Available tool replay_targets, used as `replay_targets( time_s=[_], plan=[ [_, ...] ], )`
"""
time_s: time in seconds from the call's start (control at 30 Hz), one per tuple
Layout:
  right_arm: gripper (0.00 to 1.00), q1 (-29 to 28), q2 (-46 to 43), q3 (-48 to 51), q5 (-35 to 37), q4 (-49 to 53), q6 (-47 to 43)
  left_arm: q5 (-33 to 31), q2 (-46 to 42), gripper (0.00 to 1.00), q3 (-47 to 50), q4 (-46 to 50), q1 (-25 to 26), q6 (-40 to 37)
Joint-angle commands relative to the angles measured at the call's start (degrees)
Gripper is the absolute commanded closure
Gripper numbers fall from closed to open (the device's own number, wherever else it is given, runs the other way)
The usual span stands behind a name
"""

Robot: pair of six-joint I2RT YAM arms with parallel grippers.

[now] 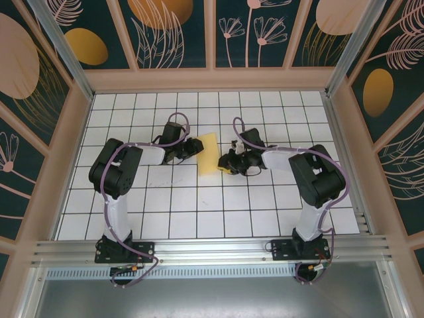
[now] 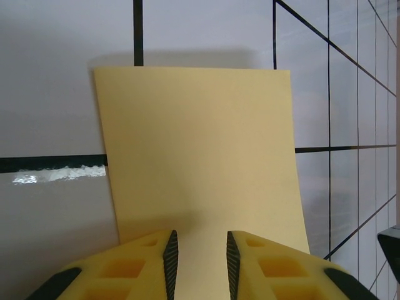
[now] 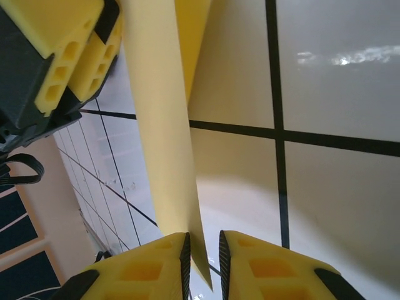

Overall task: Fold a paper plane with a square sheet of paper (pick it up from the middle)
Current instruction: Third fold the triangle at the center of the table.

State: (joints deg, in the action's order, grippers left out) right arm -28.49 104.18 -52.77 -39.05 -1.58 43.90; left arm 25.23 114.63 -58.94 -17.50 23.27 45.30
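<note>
From above, both claws are too small to show how their fingers stand. The left claw (image 1: 191,150) covers the left edge of the yellow sheet of paper (image 1: 209,152), near the middle of the worktop (image 1: 199,212). The right claw (image 1: 230,163) covers the sheet's near right corner.

In the left wrist view, the sheet's near edge disappears behind the yellow fingers (image 2: 150,262). These are cut off by the bottom edge, so contact with the sheet cannot be told.

In the right wrist view, the sheet runs off the top edge. Its lower tip sinks between fingers (image 3: 156,262) cut off at the bottom. The left claw is cropped at the upper left corner.
</note>
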Motion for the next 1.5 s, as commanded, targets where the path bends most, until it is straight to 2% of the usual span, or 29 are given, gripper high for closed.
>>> replay_targets(
  time_s=[0.0,0.13,0.3,1.07,1.3,1.47],
  plan=[
    [0.8,-0.3,-3.2,1.5,-0.2,-2.6,2.8,-0.6,1.3,0.71,-1.1,1.0,0.2,-0.8],
    [0.9,-0.4,-3.9,1.8,0.5,-3.2,3.6,-0.2,1.6,0.71,-1.0,0.7,0.2,-0.9],
    [0.95,-0.6,-3.8,0.9,0.6,-4.1,4.3,0.4,1.5,0.71,-1.1,0.3,0.2,-1.0],
    [0.94,-3.8,7.9,-11.2,2.5,-6.6,3.7,0.6,0.3,0.7,-1.9,0.5,0.2,-1.1],
    [0.94,-3.9,9.2,-11.7,2.9,-6.5,2.9,-5.7,-1.3,0.7,-1.6,1.7,0.1,-1.8],
    [0.94,-3.9,10.1,-12.0,2.9,-8.0,3.1,-5.9,0.0,0.71,-2.0,2.0,0.1,-1.8]
  ],
)
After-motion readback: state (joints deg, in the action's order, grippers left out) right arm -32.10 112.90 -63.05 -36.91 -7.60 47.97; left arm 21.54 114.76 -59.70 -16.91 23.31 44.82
